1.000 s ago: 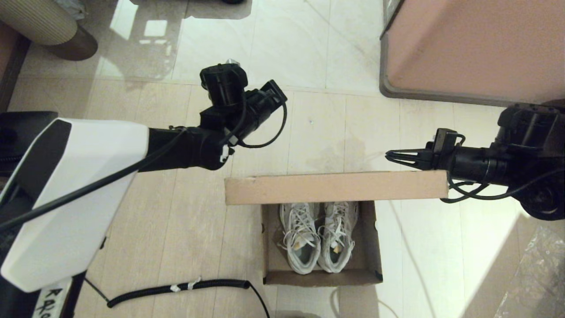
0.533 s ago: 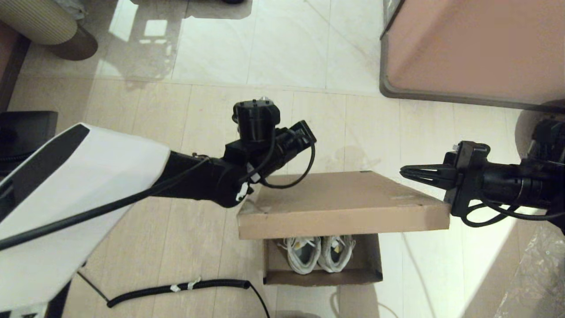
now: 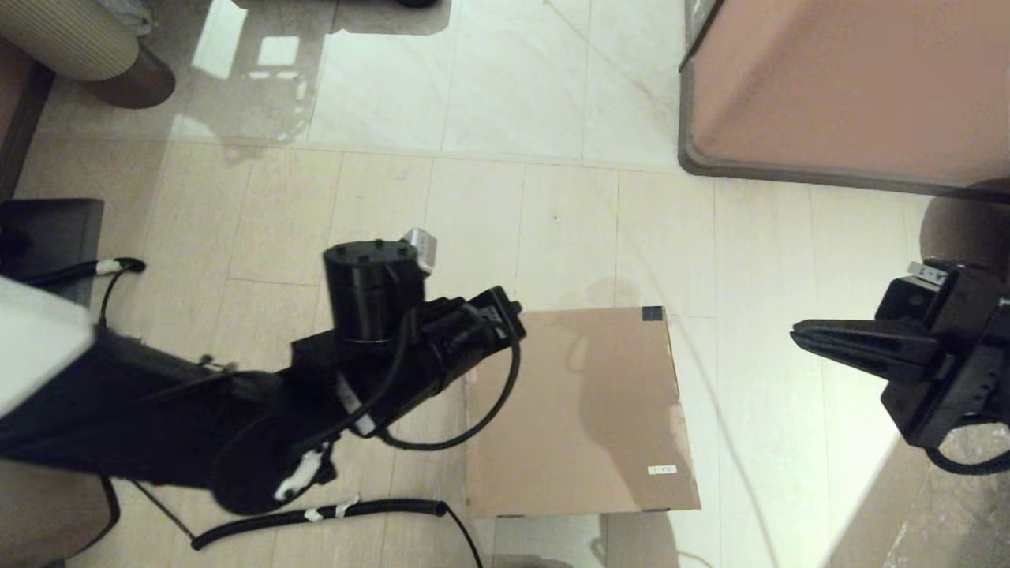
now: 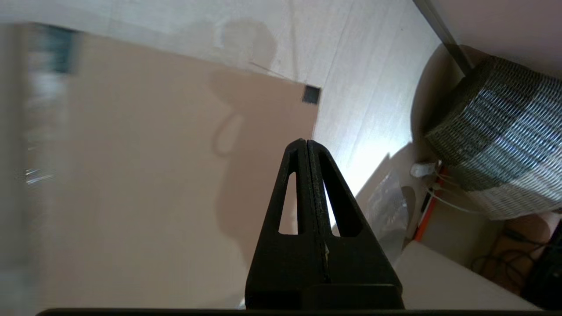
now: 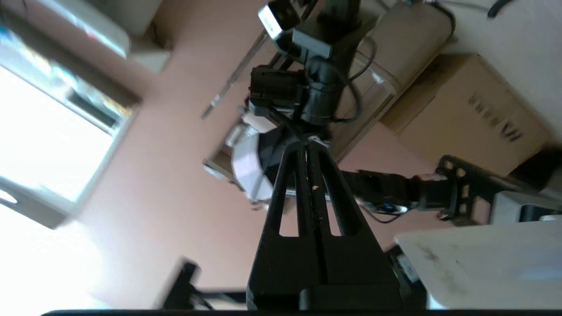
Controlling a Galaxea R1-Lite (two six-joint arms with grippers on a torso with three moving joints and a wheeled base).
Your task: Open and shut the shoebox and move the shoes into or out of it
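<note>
The brown cardboard shoebox (image 3: 580,410) lies on the floor with its flap lid flat down over it. A piece of dark tape (image 3: 652,313) marks a far lid corner and a small white label (image 3: 662,469) sits near the front right. The shoes are hidden under the lid. My left arm (image 3: 418,355) reaches over the box's left edge. In the left wrist view its gripper (image 4: 306,141) is shut and empty, hovering above the lid (image 4: 153,175). My right gripper (image 3: 797,333) hangs shut and empty to the right of the box, apart from it.
A large pinkish-brown block with a dark rim (image 3: 844,87) stands at the far right. A black corrugated cable (image 3: 316,514) lies on the floor left of the box's front. A ribbed beige object (image 3: 71,35) is at the far left, and a woven basket (image 4: 496,140) shows in the left wrist view.
The lid has swung from upright to flat, covering the shoes. My left arm rose a little and came nearer. My right gripper drew away to the right of the box.
</note>
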